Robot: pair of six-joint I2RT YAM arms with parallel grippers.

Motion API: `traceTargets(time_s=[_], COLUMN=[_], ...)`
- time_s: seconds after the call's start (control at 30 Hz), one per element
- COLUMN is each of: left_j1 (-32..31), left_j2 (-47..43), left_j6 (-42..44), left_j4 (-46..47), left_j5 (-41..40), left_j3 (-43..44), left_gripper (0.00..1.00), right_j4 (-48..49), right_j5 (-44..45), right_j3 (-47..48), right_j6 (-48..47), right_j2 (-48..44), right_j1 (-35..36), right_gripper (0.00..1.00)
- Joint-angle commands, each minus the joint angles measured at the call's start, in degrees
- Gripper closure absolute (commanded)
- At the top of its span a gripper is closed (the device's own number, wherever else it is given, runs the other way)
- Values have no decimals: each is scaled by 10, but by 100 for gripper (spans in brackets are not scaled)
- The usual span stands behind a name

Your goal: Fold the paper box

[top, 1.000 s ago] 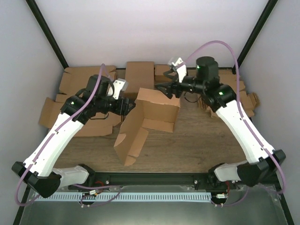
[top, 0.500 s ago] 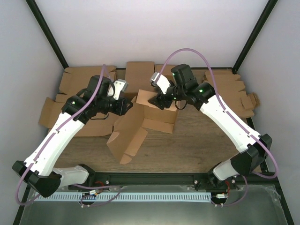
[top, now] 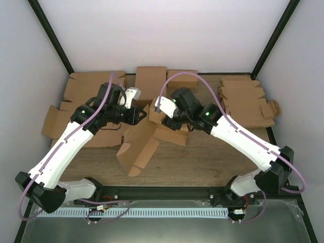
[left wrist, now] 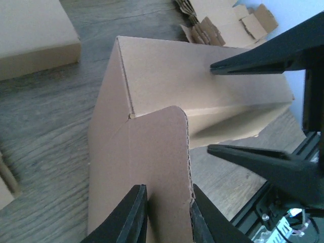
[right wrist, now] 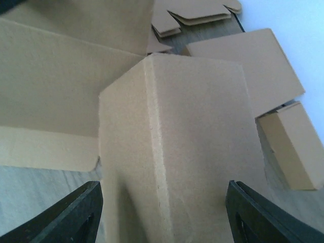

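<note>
The paper box (top: 140, 146), plain brown corrugated card, stands half-folded at the table's middle, with one long wall slanting toward the front. My left gripper (top: 142, 115) meets its upper left end. In the left wrist view a round-topped flap (left wrist: 159, 167) stands between the narrowed fingers (left wrist: 132, 215), and they are still closing on it. My right gripper (top: 166, 113) is at the same corner from the right. It is open wide (right wrist: 162, 217), with a folded corner of the box (right wrist: 177, 152) between its fingers (right wrist: 76, 215). The right gripper's two black fingers also show in the left wrist view (left wrist: 263, 164).
Flat cardboard blanks lie at the back left (top: 86, 86) and in a stack at the back right (top: 245, 96). A smaller folded box (top: 151, 80) sits at the back centre. Black frame posts (top: 50, 35) rise at both back corners. The arm rail (top: 167, 192) runs along the near edge.
The right arm swung left and down onto the box's corner. The left jaws narrowed around the flap. The box shifted slightly left.
</note>
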Motion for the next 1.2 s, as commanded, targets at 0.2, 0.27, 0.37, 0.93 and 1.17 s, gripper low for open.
traceTargets(time_s=[0.2,0.27,0.37,0.93,1.17], left_j1=[-3,-3,-3,-3,-2], left_j2=[1,3,2,-3,-6], left_j6=[-48,-51,-54,-57,-57], left_j4=[66,69,72,74,77], left_j5=[68,71,70,75,76], left_j3=[-32,-36,-38,-38,-41], left_gripper=[82,82,83,83,83], right_j4=[102,126,178,430,513], right_j5=[191,212,239,331,360], right_j3=[-84,-103,-140,-278,-308], right_j6=[-63,-75,-100,-251,-300], right_j2=[-27,-30,-37,-49,-48], right_j1=[50,55,60,83,88], right_gripper=[33,36,42,70,84])
